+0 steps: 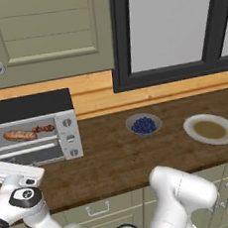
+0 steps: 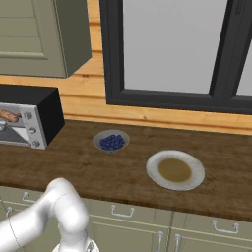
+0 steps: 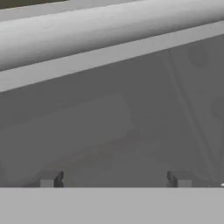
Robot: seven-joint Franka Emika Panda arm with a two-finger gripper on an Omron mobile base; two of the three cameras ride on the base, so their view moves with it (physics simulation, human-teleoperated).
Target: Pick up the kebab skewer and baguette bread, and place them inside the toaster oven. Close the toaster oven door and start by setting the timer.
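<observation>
A dark wood counter (image 1: 116, 160) under a black-framed window (image 1: 171, 25) carries the oven (image 1: 32, 127), a blueberry bowl (image 1: 143, 125) and a plate (image 1: 211, 129). Baguette (image 1: 19, 135) and skewer (image 1: 43, 128) lie inside the oven. The claw (image 3: 116, 179) is spread, close against the door (image 3: 109, 109).

A small bowl of blueberries (image 1: 143, 125) sits on the dark wooden counter (image 1: 110, 156), well apart from a white plate (image 1: 211, 129) with a brownish centre to its right, below a black-framed window (image 1: 172, 30) and olive cabinet doors (image 1: 43, 33).
</observation>
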